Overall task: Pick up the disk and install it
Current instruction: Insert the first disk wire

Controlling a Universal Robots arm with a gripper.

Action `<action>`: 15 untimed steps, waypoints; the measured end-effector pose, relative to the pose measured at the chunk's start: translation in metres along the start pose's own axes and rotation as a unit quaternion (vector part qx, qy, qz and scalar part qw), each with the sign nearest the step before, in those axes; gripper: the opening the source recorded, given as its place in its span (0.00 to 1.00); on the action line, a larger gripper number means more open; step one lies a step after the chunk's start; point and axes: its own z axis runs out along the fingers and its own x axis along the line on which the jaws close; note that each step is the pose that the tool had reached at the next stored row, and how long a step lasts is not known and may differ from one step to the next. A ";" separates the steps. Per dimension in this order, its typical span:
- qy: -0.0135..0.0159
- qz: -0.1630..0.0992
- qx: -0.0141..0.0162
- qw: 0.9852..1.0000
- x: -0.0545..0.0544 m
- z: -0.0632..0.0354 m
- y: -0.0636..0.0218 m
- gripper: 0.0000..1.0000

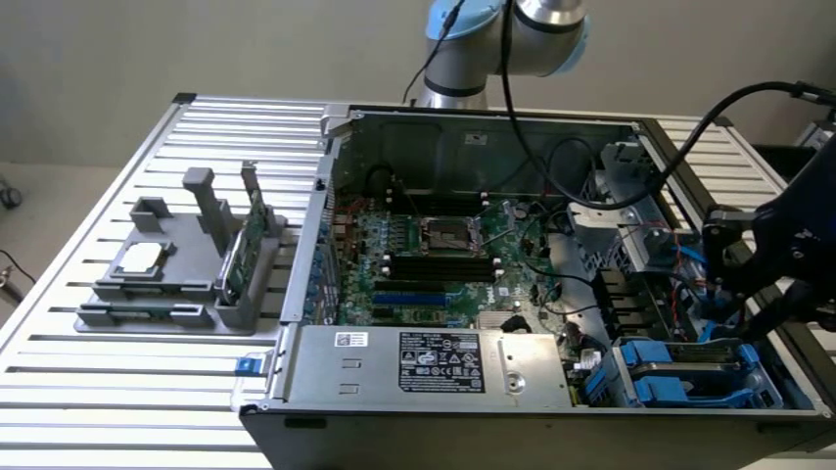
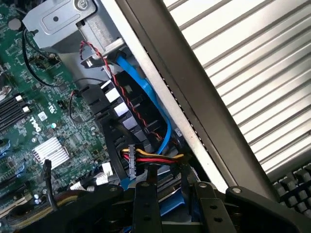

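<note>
Claw point(image 2: 176, 185) — blue rail showing between fingers point(image 2: 146, 208), whether open or holding a disk not discernible, nor any disk's long axis, over drive bay point(image 1: 660, 370), green board point(image 2: 53, 111) marked DELL

You have a slatted metal table point(image 1: 131, 392). Behind the table, a plain pale wall point(image 1: 196, 39); beside the table, beige floor point(image 1: 46, 211).
</note>
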 end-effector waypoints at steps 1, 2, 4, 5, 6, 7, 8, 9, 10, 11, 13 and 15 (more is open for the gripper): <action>0.000 0.008 0.000 1.000 0.000 0.0008 0.0000 0.34; -0.001 0.015 0.000 1.000 0.000 0.0017 -0.0001 0.34; -0.001 0.031 0.001 1.000 0.000 0.0032 -0.0003 0.34; -0.002 0.039 0.001 0.999 0.000 0.0040 -0.0003 0.34; -0.002 0.049 0.001 0.999 0.000 0.0046 -0.0003 0.34; -0.003 0.057 0.002 0.998 0.000 0.0051 -0.0003 0.34; -0.003 0.066 0.002 0.998 0.000 0.0055 -0.0004 0.34; -0.004 0.075 0.002 0.997 0.000 0.0059 -0.0004 0.34; -0.004 0.085 0.002 0.996 0.000 0.0061 -0.0004 0.34; -0.005 0.093 0.003 0.996 0.000 0.0063 -0.0004 0.34; -0.005 0.111 0.003 0.994 0.000 0.0068 -0.0004 0.34; -0.006 0.130 0.004 0.992 0.000 0.0072 -0.0005 0.34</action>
